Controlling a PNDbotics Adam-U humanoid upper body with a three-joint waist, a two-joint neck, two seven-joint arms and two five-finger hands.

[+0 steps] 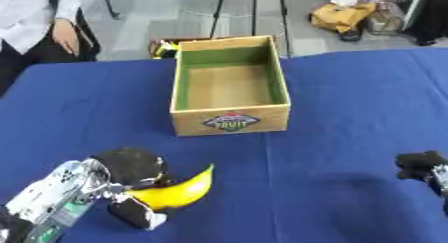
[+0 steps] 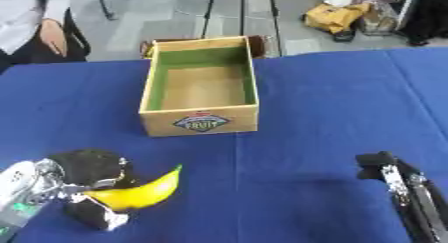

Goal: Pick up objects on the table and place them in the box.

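Observation:
A yellow banana (image 1: 182, 191) is in my left hand (image 1: 129, 179) at the near left of the blue table (image 1: 341, 112); the black fingers and thumb curl round its thick end and the tip points up and right. An open wooden box (image 1: 229, 82) with a green inner wall and a fruit label on its front stands at the table's far middle; nothing lies inside it. My right hand (image 2: 385, 169) shows at the lower right edge, low over the table, fingers open with nothing in them.
A person sits beyond the table's far left corner. Yellow and dark bags (image 1: 346, 16) lie on the floor behind the table. Something yellow and dark (image 1: 164, 48) sits just behind the box's far left corner.

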